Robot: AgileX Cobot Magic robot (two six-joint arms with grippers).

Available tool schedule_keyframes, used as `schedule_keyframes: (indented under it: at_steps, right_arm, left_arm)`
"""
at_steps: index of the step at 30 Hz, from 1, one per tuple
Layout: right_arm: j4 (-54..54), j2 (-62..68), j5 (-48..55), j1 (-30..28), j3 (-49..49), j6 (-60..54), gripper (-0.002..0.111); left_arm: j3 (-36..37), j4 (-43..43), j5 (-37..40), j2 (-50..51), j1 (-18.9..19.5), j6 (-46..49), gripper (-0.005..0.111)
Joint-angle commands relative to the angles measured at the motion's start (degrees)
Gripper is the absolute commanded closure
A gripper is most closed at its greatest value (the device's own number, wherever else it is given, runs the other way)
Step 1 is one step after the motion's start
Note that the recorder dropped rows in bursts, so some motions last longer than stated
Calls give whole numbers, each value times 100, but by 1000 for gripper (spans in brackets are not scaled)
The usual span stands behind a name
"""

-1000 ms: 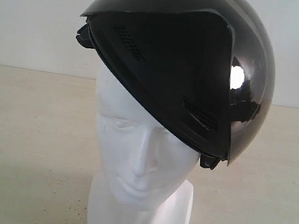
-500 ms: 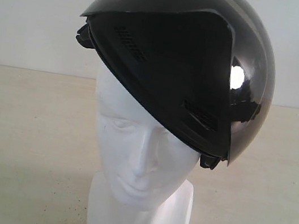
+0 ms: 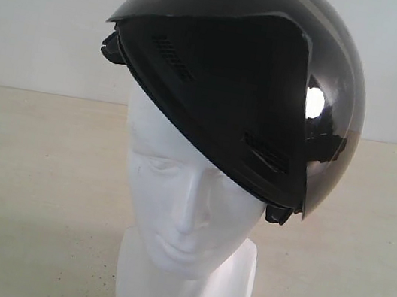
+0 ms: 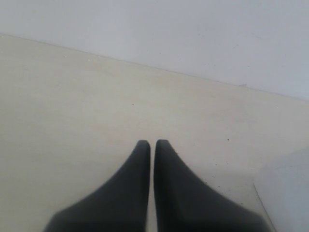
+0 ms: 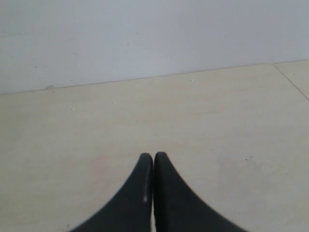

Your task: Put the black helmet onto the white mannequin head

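Both the left gripper [image 4: 151,143] and right gripper [image 5: 153,155] are pinched closed, empty, over a pale beige tabletop [image 4: 72,96]. Clear of both, the round black helmet [image 3: 224,84] sits tilted on the smooth white mannequin head [image 3: 182,199].

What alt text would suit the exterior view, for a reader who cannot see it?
A round, shiny black helmet sits tilted on a smooth white mannequin head, dipping toward the view's right and leaving the moulded face uncovered. The head stands on a pale beige table before a plain white wall.
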Motion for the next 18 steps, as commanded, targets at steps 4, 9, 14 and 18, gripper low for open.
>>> schedule_keyframes:
  at_steps: [4,9,14,18]
  right_arm:
    - [-30,-9,50,-20,19,-198,108]
    - [-30,-9,65,-20,19,-213,108]
    - [-68,4,825,-8,89,-184,108]
    - [-376,109,1282,-8,202,465,108]
  left_arm:
    - [14,-39,-2,-17,-37,1,102]
    - [14,-39,-2,-17,-37,1,102]
    - [14,-39,-2,-17,-37,1,102]
    - [14,-39,-2,-17,-37,1,102]
